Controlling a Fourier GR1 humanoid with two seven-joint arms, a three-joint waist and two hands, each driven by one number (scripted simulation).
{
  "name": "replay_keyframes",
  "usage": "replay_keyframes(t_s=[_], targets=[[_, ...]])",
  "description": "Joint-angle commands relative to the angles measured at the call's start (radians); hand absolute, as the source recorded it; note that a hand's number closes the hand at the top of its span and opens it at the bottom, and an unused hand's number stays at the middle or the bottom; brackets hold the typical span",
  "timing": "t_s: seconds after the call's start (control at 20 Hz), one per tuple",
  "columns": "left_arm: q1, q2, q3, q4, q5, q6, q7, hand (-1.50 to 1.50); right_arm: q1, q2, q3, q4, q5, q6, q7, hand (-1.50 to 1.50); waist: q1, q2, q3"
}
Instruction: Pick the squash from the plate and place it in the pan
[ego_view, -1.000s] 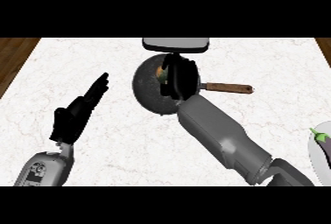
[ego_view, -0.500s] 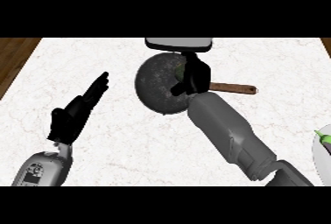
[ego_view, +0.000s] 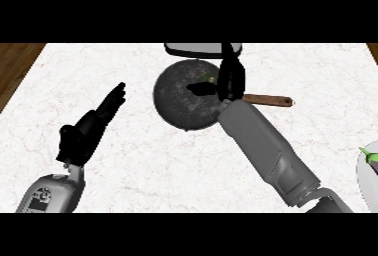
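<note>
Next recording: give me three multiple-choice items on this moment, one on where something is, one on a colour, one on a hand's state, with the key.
1. Where is the right hand?
A. Over the pan
B. At the counter's left edge
C. On the plate

2. What colour is the pan's handle?
A. Blue
B. Brown
C. White

3. How is the left hand?
A. Curled round the squash
C. Pressed flat on the pan
B. Open, fingers straight, holding nothing

Key: 1 A, the black hand lies over the dark pan's right side. 2 B, the handle sticking out to the right is brown. 3 B, its fingers point straight up-right over bare marble counter.
</note>
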Motion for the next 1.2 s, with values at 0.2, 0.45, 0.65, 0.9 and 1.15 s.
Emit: replay_keyframes(t_s=[0.2, 0.45, 0.65, 0.9, 1.15], targets=[[0.013, 0.021, 0.049, 0.01, 0.02, -0.007, 0.01, 0.0, 0.142, -0.015, -0.206, -0.067, -0.245, 0.236, -0.413, -1.5, -0.038, -0.016, -0.002], [0.071, 0.02, 0.028, -0.076, -0.001, 0.002, 0.044, 0.0, 0.249, -0.042, -0.275, -0.023, -0.297, 0.375, -0.692, -1.5, -0.047, -0.025, -0.002], [0.049, 0.023, 0.062, -0.075, 0.029, -0.032, 0.087, 0.0, 0.26, -0.004, -0.284, -0.004, -0.278, 0.367, -0.765, -1.5, -0.066, -0.032, -0.004], [0.098, 0.019, 0.094, -0.022, 0.005, -0.028, -0.01, 0.0, 0.492, 0.0, -0.201, -0.226, -0.27, 0.428, -0.767, -1.5, -0.093, -0.042, -0.005], [0.051, 0.009, 0.112, -0.018, 0.005, -0.08, 0.018, 0.0, 0.498, 0.003, -0.178, -0.175, -0.287, 0.405, -0.857, -1.5, -0.075, -0.036, -0.004]])
